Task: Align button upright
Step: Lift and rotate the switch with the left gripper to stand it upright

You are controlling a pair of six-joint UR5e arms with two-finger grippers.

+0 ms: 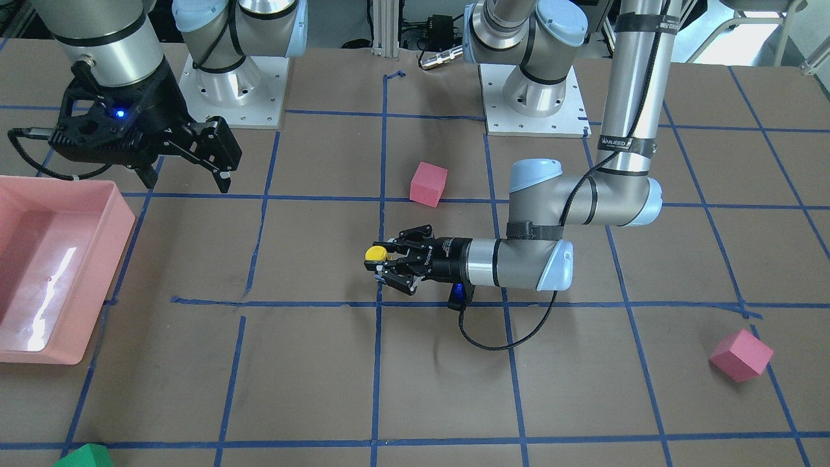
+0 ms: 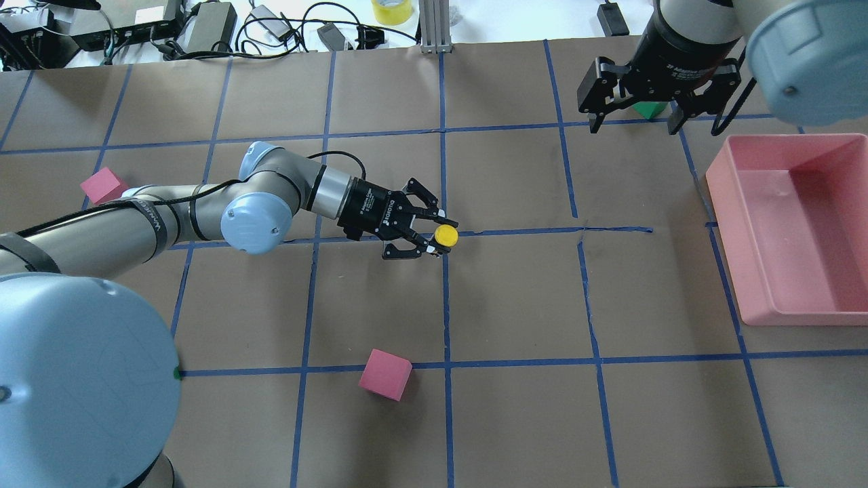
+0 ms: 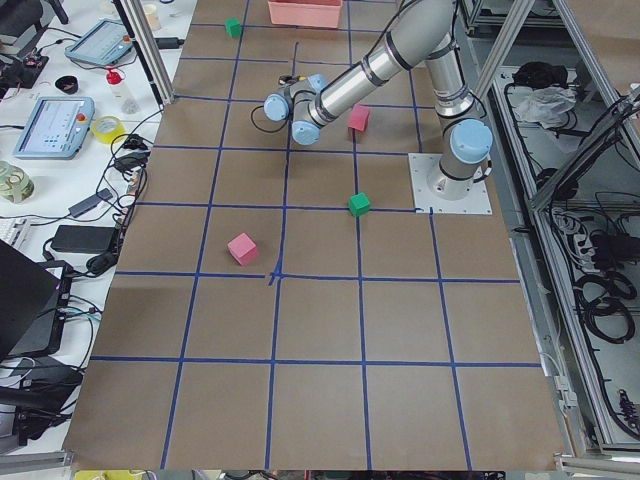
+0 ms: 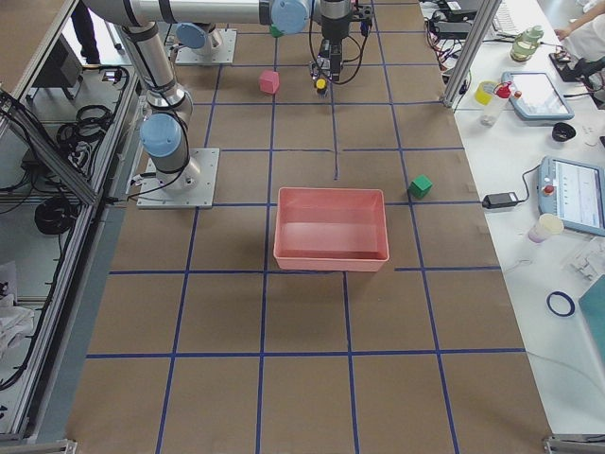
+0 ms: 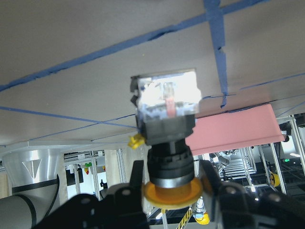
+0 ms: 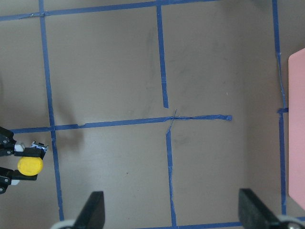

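Two hands: left hand [image 2: 442, 238] grips the button [image 2: 446, 235], seemingly cap-up; right hand [image 2: 634, 122] gapes.

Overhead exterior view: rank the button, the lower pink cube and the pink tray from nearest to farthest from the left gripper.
1. The button, clamped in the left gripper itself.
2. The lower pink cube, on the robot's side of that gripper.
3. The pink tray, far off at the table's right.

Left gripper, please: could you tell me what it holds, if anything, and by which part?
The left gripper holds the button, clamped by its black collar just under the yellow cap.
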